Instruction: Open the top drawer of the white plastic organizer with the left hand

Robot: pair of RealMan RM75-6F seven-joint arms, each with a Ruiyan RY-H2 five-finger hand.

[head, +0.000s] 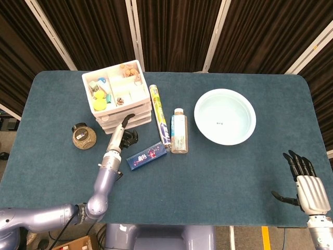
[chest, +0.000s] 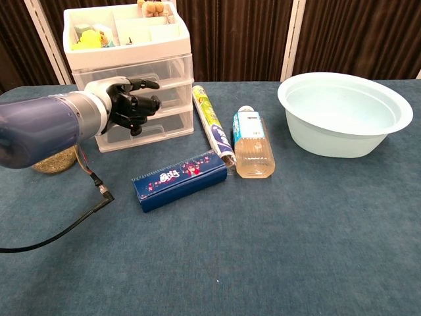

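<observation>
The white plastic organizer stands at the back left, turned slightly askew, with an open tray of small items on top. Its three clear drawers look pushed in; the top drawer sits just under the tray. My left hand is against the drawer fronts with its fingers curled in and one finger stretched out along the lower edge of the top drawer. I cannot see whether that finger hooks anything. My right hand hovers open at the front right table edge, fingers spread.
A dark-lidded jar sits left of the organizer. A blue box, a long roll and a lying bottle lie to its right. A pale bowl is farther right.
</observation>
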